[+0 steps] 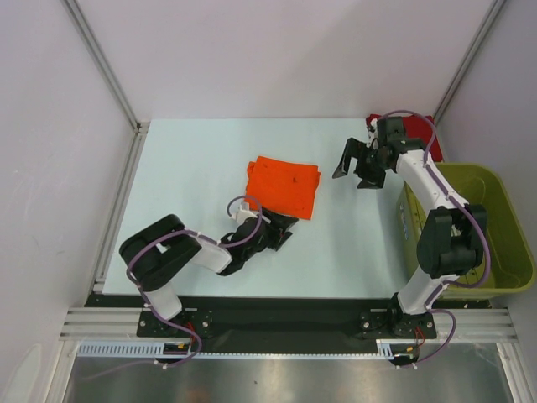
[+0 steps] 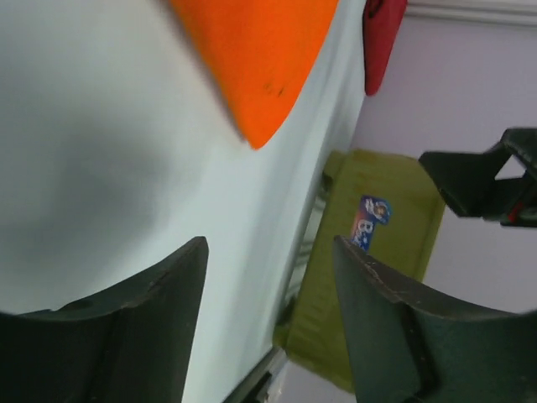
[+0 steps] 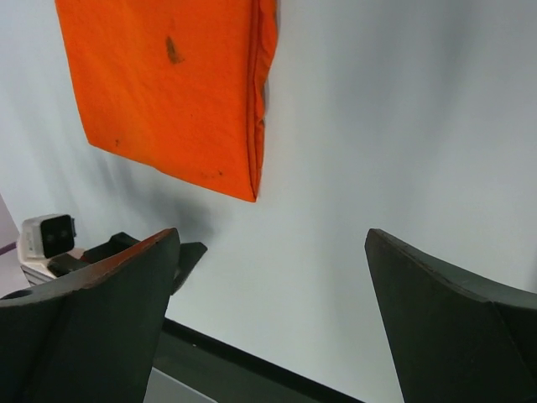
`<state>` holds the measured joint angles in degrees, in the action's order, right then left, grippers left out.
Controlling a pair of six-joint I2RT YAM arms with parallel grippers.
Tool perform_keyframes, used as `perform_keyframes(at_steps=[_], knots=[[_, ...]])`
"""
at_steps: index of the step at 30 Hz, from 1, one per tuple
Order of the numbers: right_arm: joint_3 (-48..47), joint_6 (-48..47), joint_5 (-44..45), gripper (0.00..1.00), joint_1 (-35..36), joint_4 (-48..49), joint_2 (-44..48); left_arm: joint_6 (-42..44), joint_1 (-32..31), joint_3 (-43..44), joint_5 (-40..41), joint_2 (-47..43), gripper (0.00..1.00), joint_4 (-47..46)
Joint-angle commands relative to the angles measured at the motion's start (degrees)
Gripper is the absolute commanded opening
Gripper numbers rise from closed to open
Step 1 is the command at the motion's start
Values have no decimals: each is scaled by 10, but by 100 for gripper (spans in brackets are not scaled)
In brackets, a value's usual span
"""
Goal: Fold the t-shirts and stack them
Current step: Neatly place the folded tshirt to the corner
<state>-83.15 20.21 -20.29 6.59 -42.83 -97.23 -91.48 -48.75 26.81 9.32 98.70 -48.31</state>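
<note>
1. In the top view you have two t-shirts. The orange t-shirt (image 1: 284,186) is folded into a flat rectangle near the middle of the table (image 1: 189,176). The dark red t-shirt (image 1: 417,126) shows only as a small patch at the far right corner, behind the right arm, so you cannot judge its fold.
2. In the same view, one olive-green basket (image 1: 495,218) stands at the table's right edge. Your left hand (image 1: 284,228) sits low, just beside the orange t-shirt's near edge. Your right hand (image 1: 357,164) hangs between the two shirts with its fingers spread.
3. In the left wrist view, the left hand (image 2: 268,319) has its two fingers apart with nothing between them. Beyond them you see a blurred corner of the orange t-shirt (image 2: 260,59) on the table. The dark red t-shirt (image 2: 382,42) is at the far edge. The basket (image 2: 403,260) carries one label (image 2: 369,220) with a blue "B"; the rest is unreadable.
4. In the right wrist view, the right hand (image 3: 273,319) has its fingers wide apart and holds nothing. The orange t-shirt (image 3: 168,92) lies flat, its layered edges stacked along one side. There are a few small dark marks on the top layer.
</note>
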Motion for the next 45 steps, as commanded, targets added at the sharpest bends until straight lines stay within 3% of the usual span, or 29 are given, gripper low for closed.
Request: perform_keyframes(at_steps=[1,4,10,16,25,34,38,40,41,45], knots=[[-5,-17,-1,100,-11,-21,-8,-26,-6,91,101,-17,69,94],[5,-24,-1,100,-14,-17,-7,-81,-6,100,105,32,68,71],[-13,-17,-17,100,-18,-12,-26,-117,-8,154,110,83,62,138],[-54,-1,-28,100,-18,-9,-65,-105,-12,186,112,65,66,242],[-99,43,-52,100,-18,0,-109,-131,-5,214,118,110,60,251],[-110,38,-86,100,-17,4,-158,-147,5,219,112,148,45,204],[-108,23,-134,100,-16,6,-187,-138,16,211,98,142,21,164],[-100,27,-152,100,-16,17,-199,-124,25,209,87,131,18,155],[-94,31,-173,100,-16,35,-204,-120,27,208,81,122,11,151],[-89,67,-221,100,-11,83,-233,-120,33,197,57,99,8,139]])
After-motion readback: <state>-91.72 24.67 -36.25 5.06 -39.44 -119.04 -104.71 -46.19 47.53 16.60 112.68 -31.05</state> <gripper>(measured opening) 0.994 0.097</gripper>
